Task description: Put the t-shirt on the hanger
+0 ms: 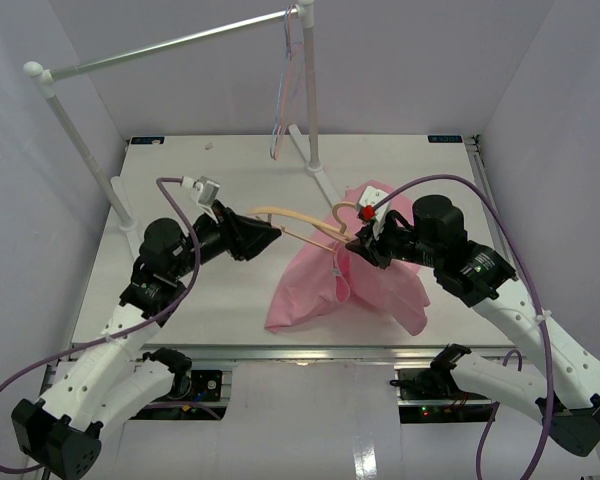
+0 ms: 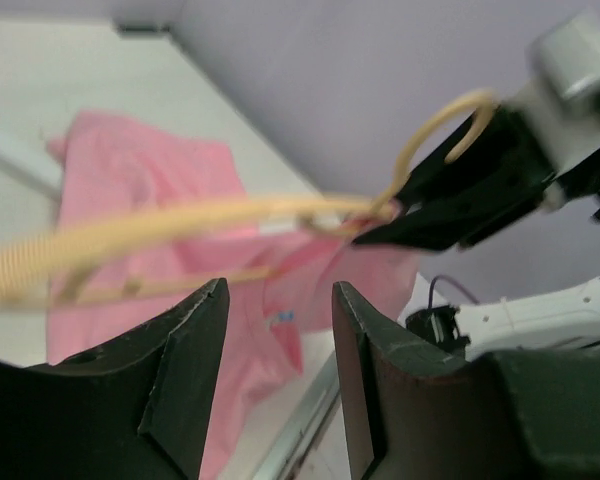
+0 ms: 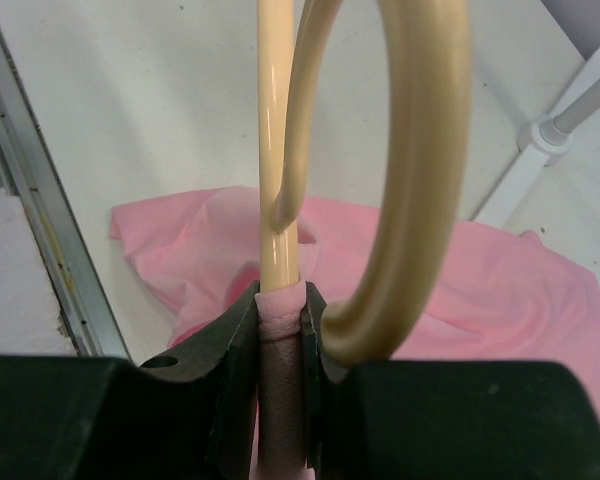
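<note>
1. Right gripper [image 3: 280, 305]: clamped shut on the hanger [image 3: 277, 130] just below the hook, with a fold of the t-shirt [image 1: 315, 295] pinched in alongside.
2. Left gripper [image 2: 278, 295]: fingers apart, nothing between them; bare hanger arm crossing just past the tips.
3. Hanger: held off the table [image 1: 180, 180], tilted, hook at the right-arm end.
4. T-shirt: bunched at the hook end, hanging from the clamp and pooling on the table right of centre.
5. Progress, as judged: midway at best. Cloth over the hanger end by the clamp; the arm pointing at the left gripper fully uncovered. Cannot tell whether the hidden arm sits inside the neck or only under cloth.
6. Likely left to do: feed bare arm through the neck opening, draw the shoulder over it, release.
7. Room: open table left of the shirt; rack post [image 1: 310, 120] and its foot just behind the cloth; front table edge near the lower hem; thin hangers [image 1: 280, 120] overhead on the rail, close together.
</note>
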